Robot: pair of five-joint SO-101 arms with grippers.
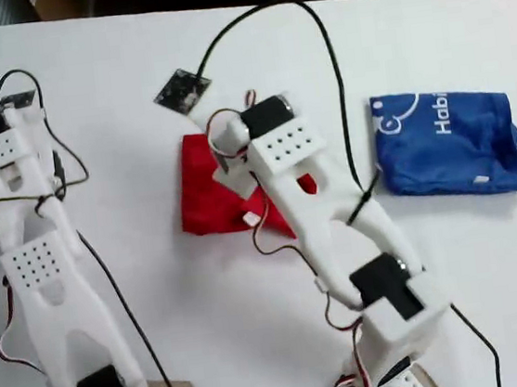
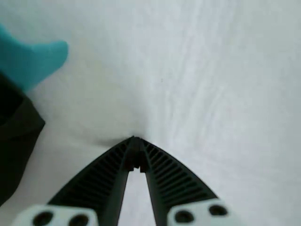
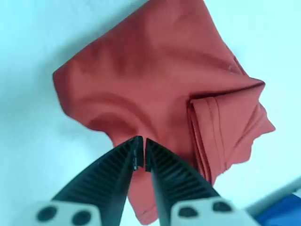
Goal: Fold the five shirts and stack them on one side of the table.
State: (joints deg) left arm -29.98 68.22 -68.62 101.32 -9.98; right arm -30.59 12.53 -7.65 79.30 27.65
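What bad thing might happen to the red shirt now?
The right claw sits closed over the red shirt, whose folded layers stick out at one side; dragging it from one spot might undo the fold. The black cable loops above the table from that arm and might snag if the arm swings toward the blue shirt.

white lettering (image 1: 443,114) and a white outline drawing (image 1: 397,114) stand on the folded blue shirt (image 1: 451,158).

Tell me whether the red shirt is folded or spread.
Folded: the red shirt lies compact, layered edges stacked along one side.
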